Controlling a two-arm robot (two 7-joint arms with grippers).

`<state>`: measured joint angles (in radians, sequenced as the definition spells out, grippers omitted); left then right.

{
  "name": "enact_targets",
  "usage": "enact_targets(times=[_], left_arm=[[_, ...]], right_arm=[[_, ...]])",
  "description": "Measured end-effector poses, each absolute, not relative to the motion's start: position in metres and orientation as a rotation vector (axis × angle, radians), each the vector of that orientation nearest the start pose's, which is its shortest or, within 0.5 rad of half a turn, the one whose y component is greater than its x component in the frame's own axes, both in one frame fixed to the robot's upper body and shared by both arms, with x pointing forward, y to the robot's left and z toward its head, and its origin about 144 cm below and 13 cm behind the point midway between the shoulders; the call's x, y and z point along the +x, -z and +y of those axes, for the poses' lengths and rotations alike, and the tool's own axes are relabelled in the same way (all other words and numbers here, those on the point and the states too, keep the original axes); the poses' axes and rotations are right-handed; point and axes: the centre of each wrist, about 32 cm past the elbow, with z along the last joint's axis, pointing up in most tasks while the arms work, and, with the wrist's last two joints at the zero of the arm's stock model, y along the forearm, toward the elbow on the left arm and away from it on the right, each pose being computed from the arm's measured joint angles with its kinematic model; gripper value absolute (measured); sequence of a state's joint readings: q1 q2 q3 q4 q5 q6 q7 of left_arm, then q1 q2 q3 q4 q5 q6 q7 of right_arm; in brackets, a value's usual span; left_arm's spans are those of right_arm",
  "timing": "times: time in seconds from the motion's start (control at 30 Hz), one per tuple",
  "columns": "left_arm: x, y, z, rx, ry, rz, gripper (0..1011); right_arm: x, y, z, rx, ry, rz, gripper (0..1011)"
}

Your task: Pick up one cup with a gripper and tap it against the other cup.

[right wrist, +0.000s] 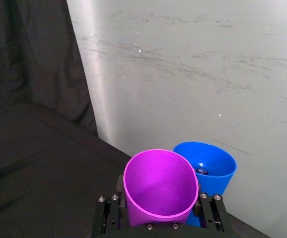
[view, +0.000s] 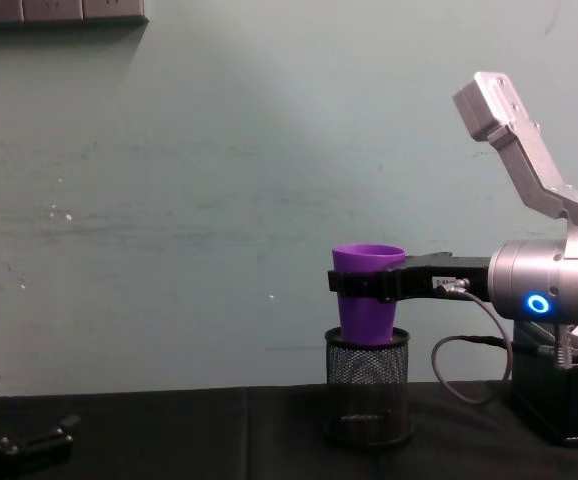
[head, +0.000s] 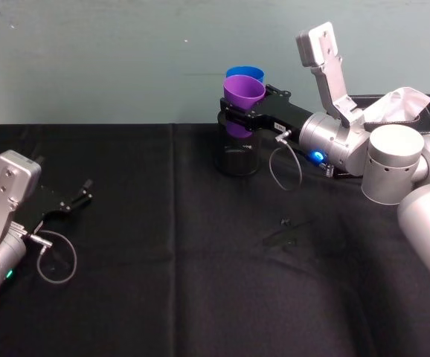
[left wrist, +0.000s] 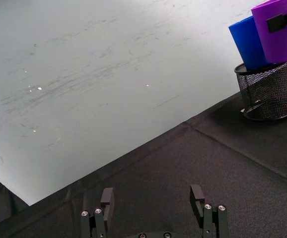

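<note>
My right gripper (head: 236,113) is shut on the purple cup (head: 243,91), holding it upright at the rim of a black mesh pen holder (head: 237,152). The blue cup (head: 245,74) stands in that holder just behind the purple cup. In the right wrist view the purple cup (right wrist: 158,188) sits between the fingers (right wrist: 210,208), right against the blue cup (right wrist: 208,163); I cannot tell whether they touch. From the chest, the purple cup (view: 367,295) hides the blue one. My left gripper (head: 81,195) rests open on the black cloth at the near left, far from both cups.
The mesh holder (view: 369,390) stands at the back of the black-covered table, close to the pale wall. A black box with white cloth (head: 401,104) sits at the back right, behind my right arm. Small dark bits (head: 283,232) lie mid-table.
</note>
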<state>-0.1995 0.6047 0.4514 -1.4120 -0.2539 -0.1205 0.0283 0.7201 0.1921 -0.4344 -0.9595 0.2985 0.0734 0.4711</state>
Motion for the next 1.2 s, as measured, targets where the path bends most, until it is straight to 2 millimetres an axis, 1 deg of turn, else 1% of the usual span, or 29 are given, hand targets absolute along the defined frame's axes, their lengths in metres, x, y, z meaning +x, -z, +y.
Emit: enact_targets(times=[0.67,0.77,0.93,1.07,1.13,1.17,1.2], left_arm=[[0.489,-1.14,0.31,0.305,-1.248,-0.285,1000],[0.489,-1.14,0.31,0.304,-1.248,-0.285,1000],[0.489,-1.14,0.31,0.304,-1.248,-0.285,1000],[0.489,-1.14,0.31,0.304,-1.248,-0.285,1000],[0.489,-1.14,0.31,0.304,-1.248,-0.285,1000],[0.489,-1.14,0.31,0.304,-1.248,-0.285,1000],[0.489,-1.14,0.31,0.304,-1.248,-0.285,1000]], right_arm=[[0.637,-1.229,-0.21,-0.134,0.873,-0.031,723],[0.634,-1.228,-0.21,-0.13,0.868,-0.031,723],[0.623,-1.229,-0.212,-0.12,0.838,-0.035,724],[0.61,-1.23,-0.216,-0.108,0.816,-0.039,723],[0.599,-1.23,-0.22,-0.102,0.798,-0.043,723],[0.599,-1.23,-0.22,-0.102,0.798,-0.043,723],[0.593,-1.229,-0.222,-0.101,0.79,-0.045,723]])
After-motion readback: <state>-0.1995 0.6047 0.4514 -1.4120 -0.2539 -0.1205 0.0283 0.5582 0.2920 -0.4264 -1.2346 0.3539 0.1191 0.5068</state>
